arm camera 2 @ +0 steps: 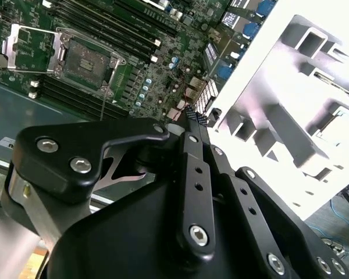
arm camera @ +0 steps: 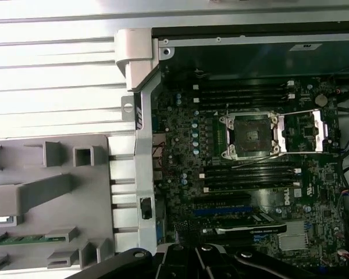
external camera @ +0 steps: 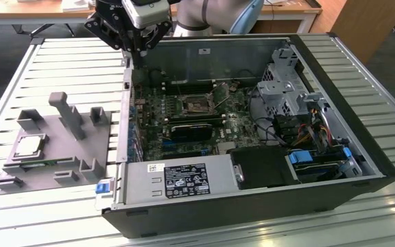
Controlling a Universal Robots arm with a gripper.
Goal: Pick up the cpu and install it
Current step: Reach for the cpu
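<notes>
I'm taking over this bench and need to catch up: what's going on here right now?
A single robot arm's gripper hangs over the wall of the open computer case, on the side nearest the grey fixture. Its fingers are closed together and hold nothing. The cpu lies on that fixture, at the exterior view's left. The motherboard socket is empty with its retaining frame swung open, so the chip is not yet picked up or installed.

cpu (external camera: 30, 146) – shiny metal, holder (external camera: 93, 146) – matt grey plastic
</notes>
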